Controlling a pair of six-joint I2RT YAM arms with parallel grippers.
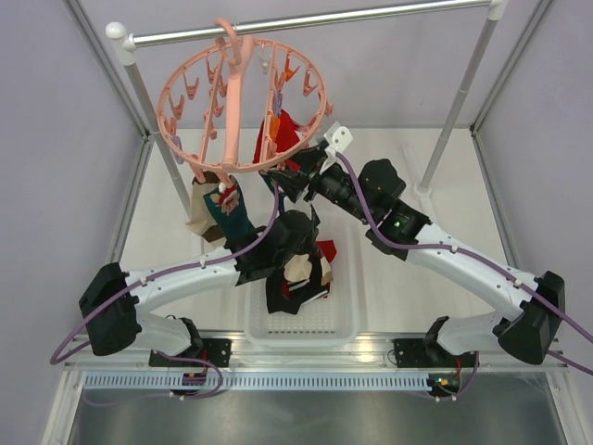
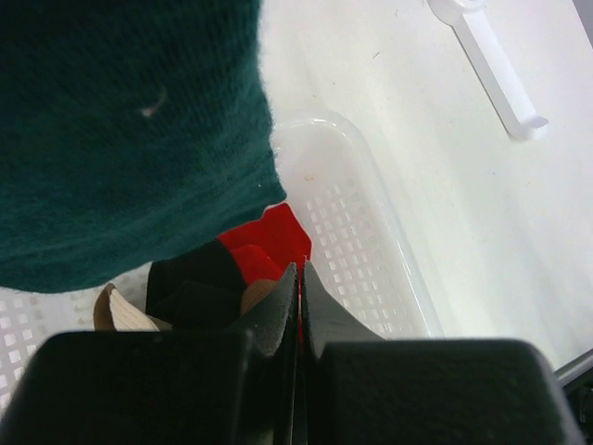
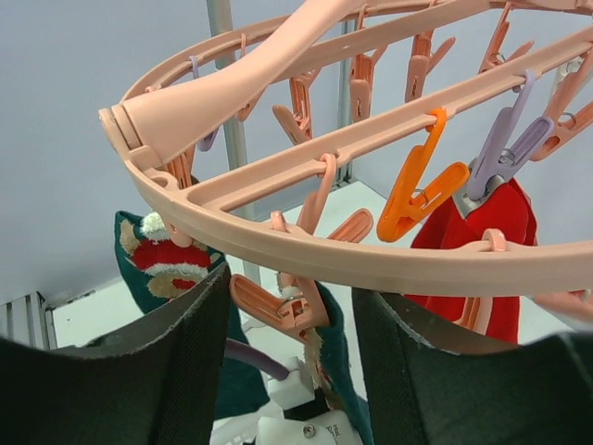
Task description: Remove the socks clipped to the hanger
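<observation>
The salmon-pink hanger [image 1: 243, 102] hangs from the rail by its hook. It fills the right wrist view [image 3: 306, 241]. A red sock [image 1: 278, 139], a dark teal patterned sock [image 1: 229, 209] and a beige sock [image 1: 197, 211] hang from its clips. My right gripper [image 1: 283, 181] is open just under the ring's near rim. Its jaws stand either side of a pink clip [image 3: 306, 301] that holds a teal sock [image 3: 345, 371]. My left gripper [image 2: 299, 273] is shut, with nothing seen between its jaws. It hangs over the basket, and a teal sock [image 2: 120, 130] is close to its camera.
A white perforated basket [image 1: 343, 320] sits between the arm bases and holds red [image 2: 278, 236], black and beige socks. The metal rail [image 1: 315, 23] and its uprights stand behind. A white rack foot [image 2: 491, 56] lies on the table.
</observation>
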